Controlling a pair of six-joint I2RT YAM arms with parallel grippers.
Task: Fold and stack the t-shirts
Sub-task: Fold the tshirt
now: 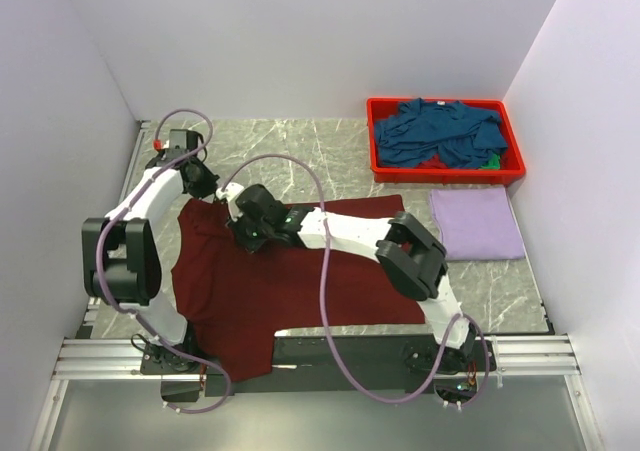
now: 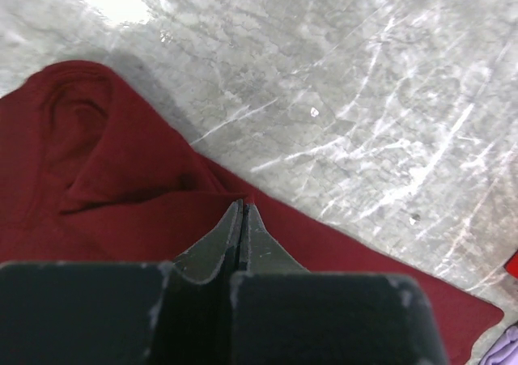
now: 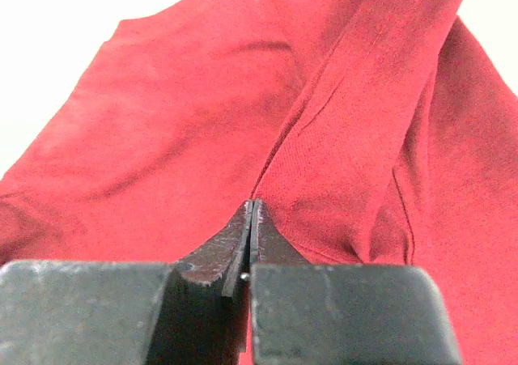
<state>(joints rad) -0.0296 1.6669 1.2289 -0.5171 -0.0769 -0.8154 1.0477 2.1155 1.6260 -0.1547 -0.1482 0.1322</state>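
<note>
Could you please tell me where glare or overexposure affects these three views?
Top external: even light, no glare on the dark maroon cloth t-shirt. Left wrist: a bright glare patch on the grey marble tabletop at upper left. Right wrist: the background behind the shirt is blown out to white; the cloth reads brighter red.

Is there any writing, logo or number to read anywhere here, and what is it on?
No text can be read anywhere.
The maroon t-shirt, lavender t-shirt, teal t-shirts and red bin show no print, label or number.
</note>
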